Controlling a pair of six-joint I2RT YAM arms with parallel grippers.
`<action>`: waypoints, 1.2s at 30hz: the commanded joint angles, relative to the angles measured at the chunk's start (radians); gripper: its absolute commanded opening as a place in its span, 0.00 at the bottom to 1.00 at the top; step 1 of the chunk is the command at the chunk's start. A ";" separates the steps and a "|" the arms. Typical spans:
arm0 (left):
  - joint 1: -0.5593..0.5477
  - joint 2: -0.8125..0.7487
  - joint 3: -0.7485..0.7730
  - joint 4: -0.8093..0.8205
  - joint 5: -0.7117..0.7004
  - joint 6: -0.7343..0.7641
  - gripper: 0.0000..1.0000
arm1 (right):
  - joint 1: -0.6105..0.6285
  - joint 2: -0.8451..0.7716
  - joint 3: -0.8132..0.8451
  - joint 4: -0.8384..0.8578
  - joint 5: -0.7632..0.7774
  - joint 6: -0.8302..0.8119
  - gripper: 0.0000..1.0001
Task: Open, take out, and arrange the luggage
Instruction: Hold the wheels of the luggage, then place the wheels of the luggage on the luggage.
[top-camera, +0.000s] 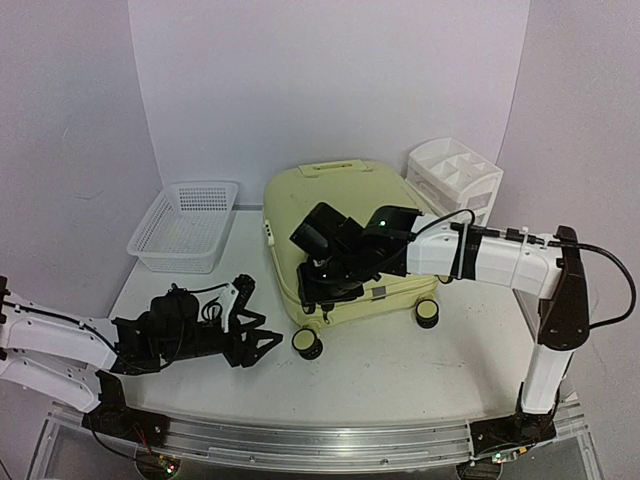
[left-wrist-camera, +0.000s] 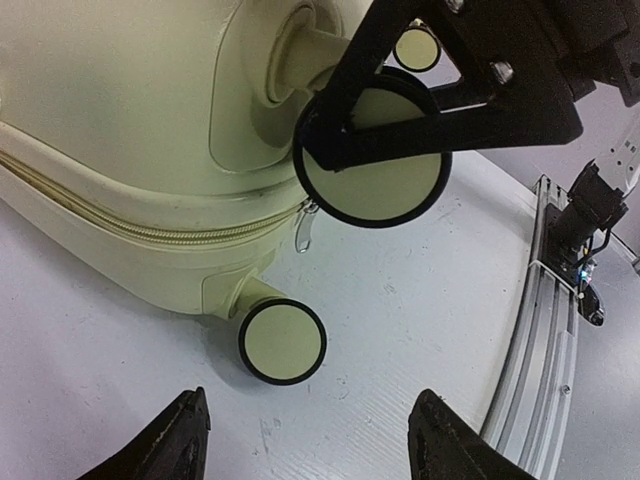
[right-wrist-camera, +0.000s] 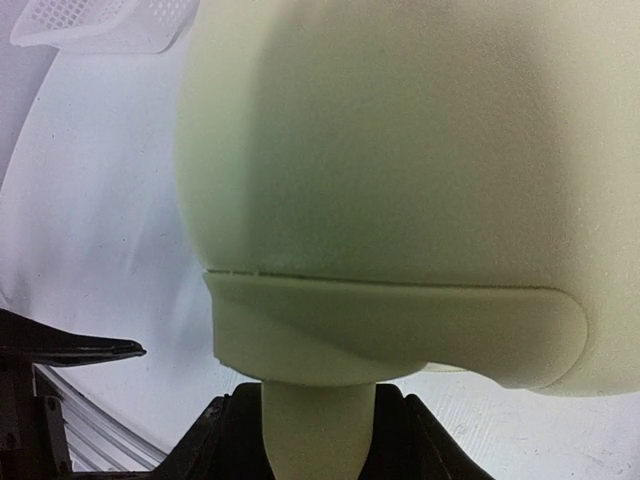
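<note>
The suitcase (top-camera: 340, 195) lies flat and zipped shut directly ahead of both claws, so its contents are hidden. The right claw (right-wrist-camera: 318, 450) clamps its raised wheel post (right-wrist-camera: 318, 400), probably to steady the shell. The left claw (left-wrist-camera: 312, 445) stands open and empty, just short of the lower wheel (left-wrist-camera: 283, 341) and facing the zipper pull (left-wrist-camera: 303, 228). Well beyond the left claw, the mesh basket (top-camera: 150, 240) appears empty. The drawer organizer (top-camera: 455, 175) sits beyond the right claw.

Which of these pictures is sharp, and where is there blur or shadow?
Top external view: even light, soft shadow beside the luggage. Left wrist view: the near wheel is sharp. Right wrist view: too close, so it looks blurred, dimmer on the left.
</note>
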 joint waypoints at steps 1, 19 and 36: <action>-0.020 0.025 -0.030 0.192 -0.081 -0.022 0.66 | 0.011 -0.117 0.093 0.230 -0.004 -0.117 0.08; -0.089 0.126 -0.073 0.386 -0.223 -0.061 0.55 | 0.010 -0.010 0.204 0.221 0.031 -0.128 0.49; -0.038 -0.083 0.020 0.023 -0.176 -0.118 0.55 | 0.010 -0.462 -0.462 0.424 0.062 -0.289 0.80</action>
